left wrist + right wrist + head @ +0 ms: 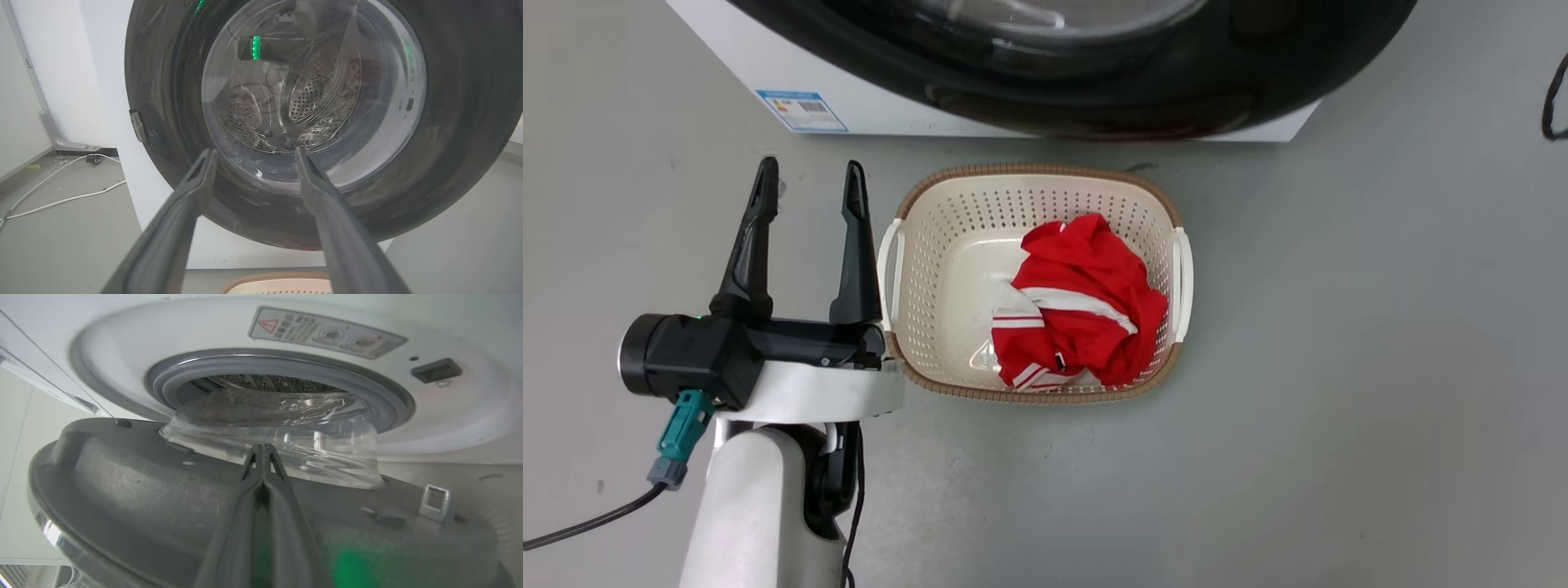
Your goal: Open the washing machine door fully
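In the head view the washing machine (760,49) sits at 12 o'clock, its white front running along the top edge, and the washing machine door (1176,90) bulges out in front of it, glossy black rim lowest. At the centre lies a cream laundry basket (939,237) holding a red garment (1094,286). The left gripper (809,184) stands at 9 o'clock, just beside the basket's handle, its fingers spread wide with nothing between them and their tips pointing to 12 o'clock at the machine. The left wrist view meets the door's outer face nearly head-on, the steel drum (318,94) showing through the glass. In the right wrist view the door is ajar. Its grey inner face lies across the lower half, and its clear glass bowl (327,457) points to 12 o'clock toward the rubber gasket (367,390). The right gripper (263,451) has its fingers pressed together and empty, tips at the bowl's base. Whether they touch it I cannot tell.
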